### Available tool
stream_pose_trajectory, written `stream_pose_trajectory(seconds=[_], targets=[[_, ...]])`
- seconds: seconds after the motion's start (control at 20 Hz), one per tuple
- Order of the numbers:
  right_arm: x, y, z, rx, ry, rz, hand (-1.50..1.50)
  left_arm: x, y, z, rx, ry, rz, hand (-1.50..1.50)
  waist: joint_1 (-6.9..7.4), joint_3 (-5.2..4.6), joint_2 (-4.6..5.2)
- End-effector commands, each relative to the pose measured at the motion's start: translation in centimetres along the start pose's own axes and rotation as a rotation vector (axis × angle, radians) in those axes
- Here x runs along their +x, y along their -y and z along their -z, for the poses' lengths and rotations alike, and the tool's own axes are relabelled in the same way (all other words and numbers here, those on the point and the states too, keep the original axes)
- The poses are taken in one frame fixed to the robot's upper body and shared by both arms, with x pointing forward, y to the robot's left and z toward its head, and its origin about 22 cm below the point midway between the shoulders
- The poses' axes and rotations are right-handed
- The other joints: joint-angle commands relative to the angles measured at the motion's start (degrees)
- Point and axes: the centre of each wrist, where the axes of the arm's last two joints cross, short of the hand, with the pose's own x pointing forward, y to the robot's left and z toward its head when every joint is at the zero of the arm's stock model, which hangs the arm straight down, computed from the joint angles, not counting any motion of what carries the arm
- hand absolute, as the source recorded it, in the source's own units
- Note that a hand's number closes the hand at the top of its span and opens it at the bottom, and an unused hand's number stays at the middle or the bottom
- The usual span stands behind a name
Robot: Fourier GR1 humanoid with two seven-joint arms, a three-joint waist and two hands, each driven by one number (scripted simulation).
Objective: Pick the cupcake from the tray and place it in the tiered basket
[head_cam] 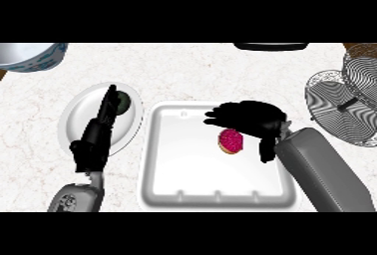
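Right hand point(247, 118) over cupcake point(231, 141) (on tray point(169, 174))

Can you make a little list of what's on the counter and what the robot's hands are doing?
cupcake: pink top, lying in the white tray
right hand: over the tray, fingers straight by the cupcake, not clearly holding it
left hand: open, fingers straight, over the plate
plate: holds a dark green round thing
basket: wire, at the right edge
bowl: top left corner
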Motion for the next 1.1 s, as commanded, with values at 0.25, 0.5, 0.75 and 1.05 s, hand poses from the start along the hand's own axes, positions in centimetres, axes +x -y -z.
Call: stream_pose_trajectory(seconds=[0.25, 0.5, 0.75, 1.05], targets=[[-0.4, -2.6, 2.0, 0.052, 0.029, 0.044, -1.5, -0.7, -0.1, -0.2, 0.009, 0.016, 0.017, 0.0, 0.03, 0.01, 0.06], [-1.7, -2.5, -0.3, -0.028, 0.041, 0.092, -1.5, 0.6, 0.1, -0.2, 0.011, -0.007, 0.007, 0.0, -0.09, 0.02, -0.01], [0.6, -4.6, 2.3, -0.115, 0.049, 0.031, 1.5, -1.6, -1.1, -0.8, 0.005, 0.006, -0.004, 0.0, -0.09, 0.01, 0.02], [-0.2, -5.6, -0.9, -0.173, -0.037, -0.069, 1.5, -0.3, -0.6, 0.2, 0.022, 0.001, 0.01, 0.0, -0.85, -0.01, -0.17]])
